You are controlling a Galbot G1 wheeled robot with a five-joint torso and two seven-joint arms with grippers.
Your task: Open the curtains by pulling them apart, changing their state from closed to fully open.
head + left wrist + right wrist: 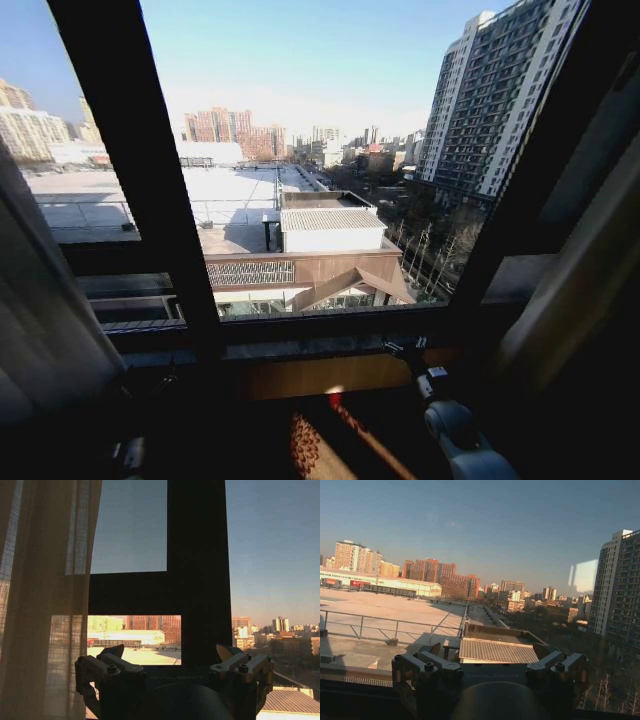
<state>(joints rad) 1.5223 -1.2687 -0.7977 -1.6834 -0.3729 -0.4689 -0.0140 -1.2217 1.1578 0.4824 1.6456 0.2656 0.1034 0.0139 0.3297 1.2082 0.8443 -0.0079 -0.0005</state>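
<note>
Left gripper (174, 662) has fingers spread apart w/ nothing between them, aimed at the dark window frame (197, 570); the left curtain (42, 605) hangs just beside it, not touching. Right gripper (490, 660) likewise stands wide apart and empty, facing the glass w/ rooftops and towers beyond. From the head cam the right arm (455, 425) reaches low toward the sill (330, 350), gripper near the frame's bottom rail. Curtains are drawn to both sides: left panel (40, 300) bunched at the left edge, right panel (575, 285) gathered at the right edge, both tilted in view. Mid window is bare glass, split by a dark upright bar (150, 170). City shows through: low white roof bldg, tall apt block on the right. Floor below the sill is in shadow w/ a sunlit patch.
</note>
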